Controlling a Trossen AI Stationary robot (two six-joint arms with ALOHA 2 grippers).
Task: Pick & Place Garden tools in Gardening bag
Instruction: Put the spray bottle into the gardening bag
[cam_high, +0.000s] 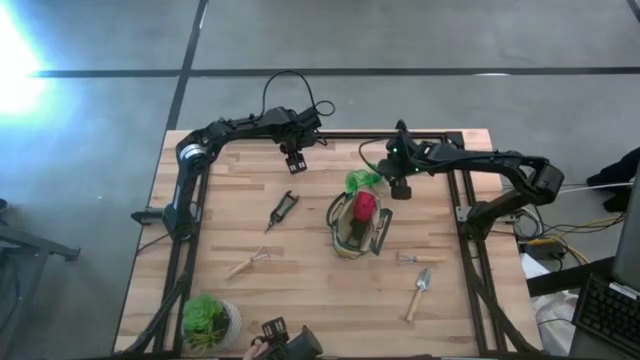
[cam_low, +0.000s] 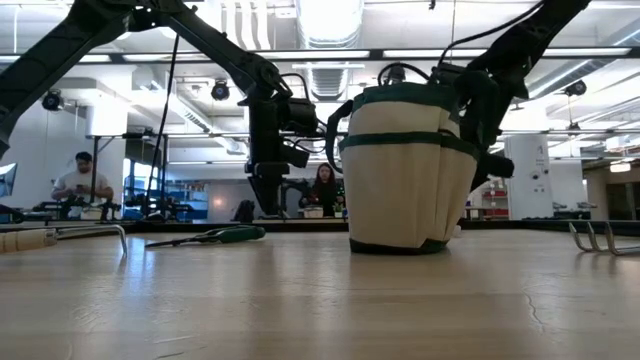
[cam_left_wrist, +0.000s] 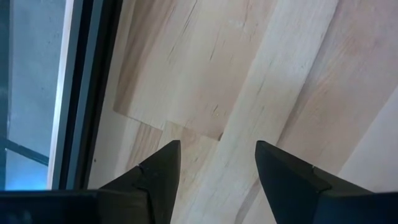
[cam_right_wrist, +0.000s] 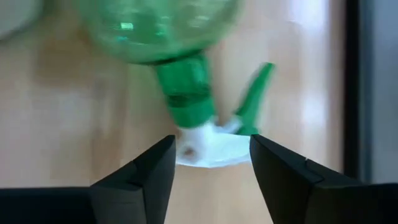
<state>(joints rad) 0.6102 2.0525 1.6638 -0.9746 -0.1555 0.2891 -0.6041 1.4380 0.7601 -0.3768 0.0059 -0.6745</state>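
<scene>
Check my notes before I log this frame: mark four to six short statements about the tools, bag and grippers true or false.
1. The right gripper has the green spray bottle between its fingers. True.
2. The left gripper holds the pruners. False: it is open over bare table.
3. A red-handled tool sits in the gardening bag. True.
4. The trowel is in the bag. False: it lies on the table.

bare table (cam_high: 310, 275) around gardening bag (cam_high: 352, 228)
</scene>
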